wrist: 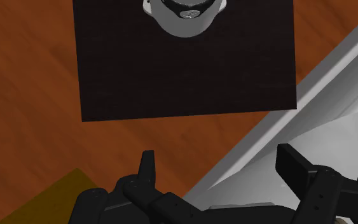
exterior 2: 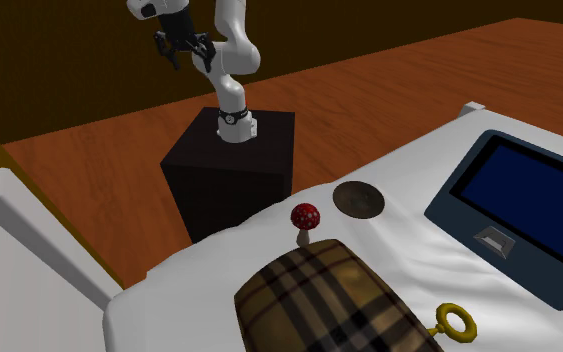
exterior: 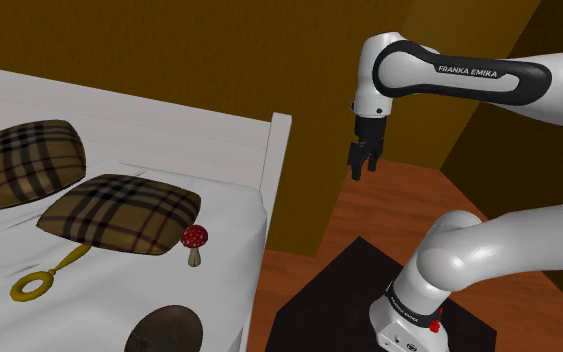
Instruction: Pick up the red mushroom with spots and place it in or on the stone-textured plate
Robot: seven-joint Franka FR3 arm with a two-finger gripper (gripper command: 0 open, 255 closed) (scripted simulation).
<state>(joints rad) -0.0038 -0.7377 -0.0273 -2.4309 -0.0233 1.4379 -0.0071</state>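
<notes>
Gripper (wrist: 218, 156) open, empty; pick not started

My fingers are spread, holding nothing, hanging high over the black stand (wrist: 184, 70) and wood floor (wrist: 37, 95), off the bed (exterior: 234, 275). Red spotted mushroom (exterior: 195, 240) stands upright on the bed near its edge, just beside the plaid pillow (exterior: 124, 212). Stone-textured plate (exterior: 166, 330) lies near it, empty. Still to do: reach, grasp, lift, place. Air over the bed looks open; I mind the white bed rail (exterior: 277, 150) and pillow on approach.

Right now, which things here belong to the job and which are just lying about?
Job: red spotted mushroom, dark round plate, open tool.
Lying about: plaid pillow, second plaid pillow, yellow ring-handled object, blue-screened device.
</notes>
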